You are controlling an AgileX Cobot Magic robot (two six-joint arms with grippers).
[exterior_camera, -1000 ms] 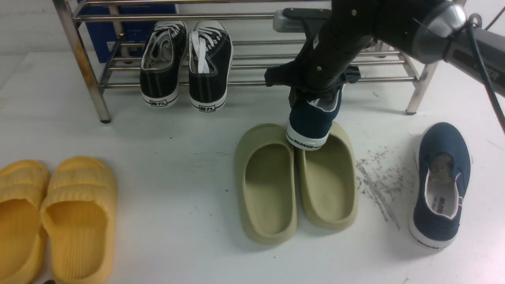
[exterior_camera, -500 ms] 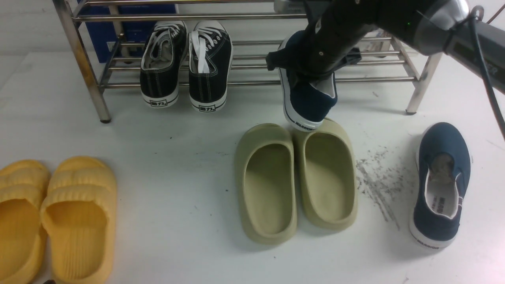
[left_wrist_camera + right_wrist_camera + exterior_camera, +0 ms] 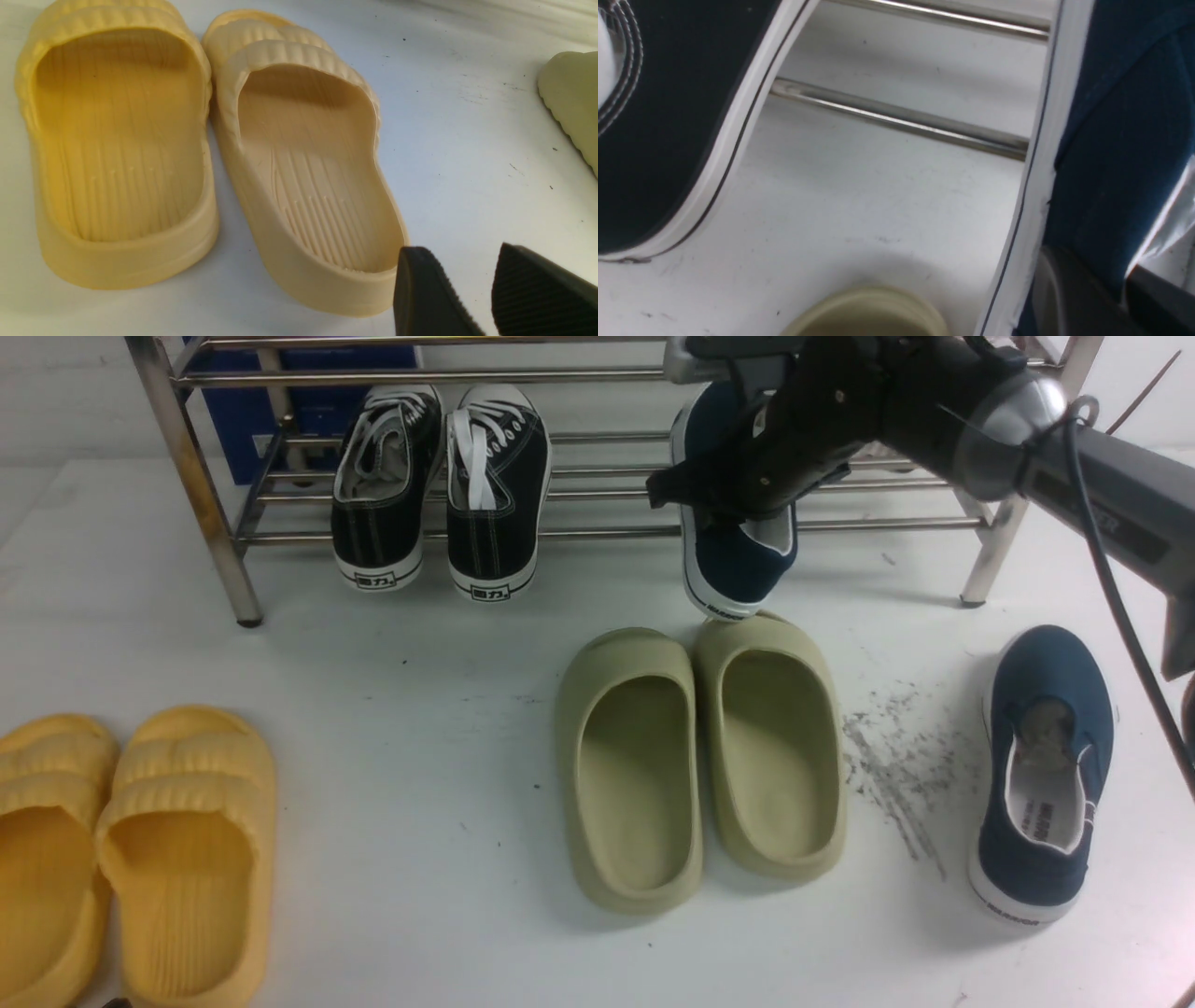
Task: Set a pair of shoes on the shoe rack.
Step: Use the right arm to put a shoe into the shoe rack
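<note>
One navy slip-on (image 3: 738, 565) hangs heel-low, clamped in the right gripper (image 3: 747, 502), toe over the silver shoe rack (image 3: 597, 533) bars. Its mate (image 3: 1046, 775) lies flat, well off to the gripper's right.

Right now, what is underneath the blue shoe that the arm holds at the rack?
The blue shoe's front lies over the shoe rack's lower bars; its heel hangs by the green slide's toe. Whether the sole touches the bars is hidden by shoe and arm.
</note>
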